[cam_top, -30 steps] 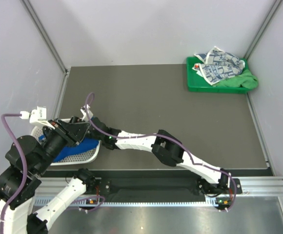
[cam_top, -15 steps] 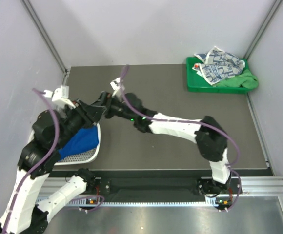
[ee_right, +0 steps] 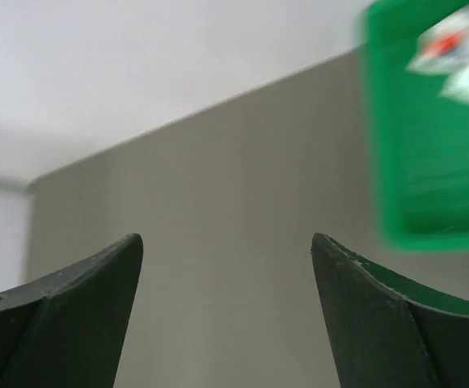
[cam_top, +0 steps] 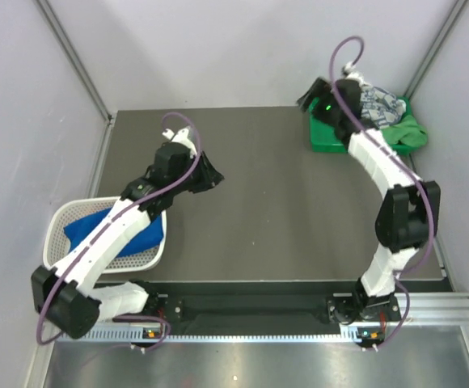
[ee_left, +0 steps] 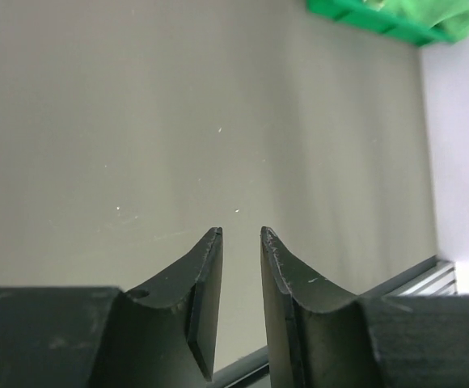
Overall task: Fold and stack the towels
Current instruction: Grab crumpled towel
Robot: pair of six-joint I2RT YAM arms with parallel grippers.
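Note:
A royal blue towel (cam_top: 109, 232) lies in the white mesh basket (cam_top: 61, 222) at the near left. A white towel with navy print (cam_top: 378, 103) and a green towel (cam_top: 408, 133) lie bunched in the green tray (cam_top: 340, 141) at the far right. My left gripper (cam_top: 215, 179) hovers over bare table left of centre, its jaws a narrow gap apart and empty, as the left wrist view shows (ee_left: 241, 233). My right gripper (cam_top: 306, 100) is wide open and empty at the tray's left edge (ee_right: 226, 238); the tray (ee_right: 404, 162) and the white towel (ee_right: 453, 56) show blurred.
The grey table mat (cam_top: 283, 202) is walled by pale panels on three sides. A metal rail (cam_top: 428, 311) runs along the near edge. In the left wrist view the green tray (ee_left: 364, 14) and the green towel (ee_left: 449, 12) sit at the top right.
Both grippers left the basket. The left one moved right over the table. The right arm swung far right to the green tray. The blue towel stays in the basket.

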